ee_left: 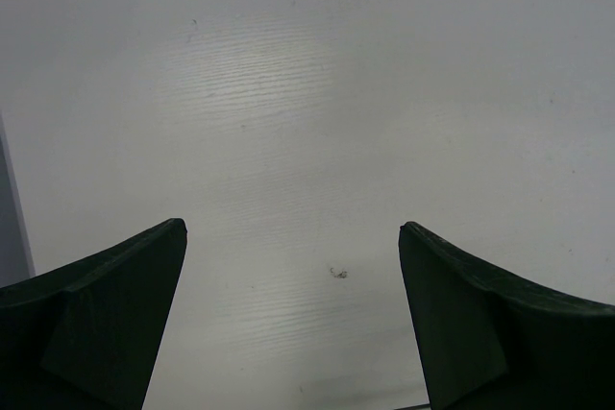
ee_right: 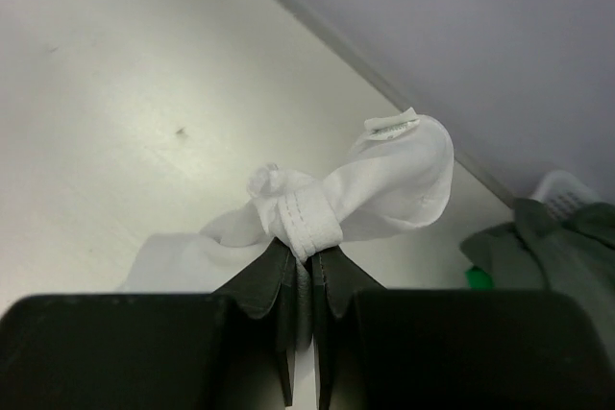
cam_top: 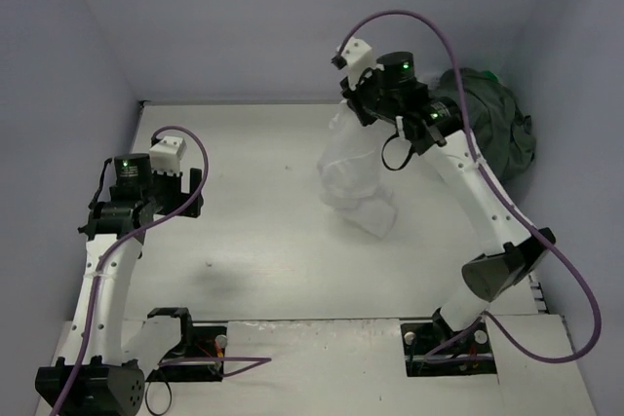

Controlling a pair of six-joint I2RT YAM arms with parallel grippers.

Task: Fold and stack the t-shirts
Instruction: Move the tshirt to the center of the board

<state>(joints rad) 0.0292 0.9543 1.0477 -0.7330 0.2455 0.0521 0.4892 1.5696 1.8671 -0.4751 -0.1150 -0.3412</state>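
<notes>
Right hand [ee_right: 300, 261] clamped on the white shirt [ee_right: 394, 175], dangling it at one o'clock beside the pile [cam_top: 492, 124]; left hand [ee_left: 291, 228], apart at nine, should next catch a corner to spread it

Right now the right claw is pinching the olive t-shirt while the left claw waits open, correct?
No: the right claw pinches the white t-shirt, not the olive t-shirt, as the right wrist view shows. The left claw does wait open.
</notes>
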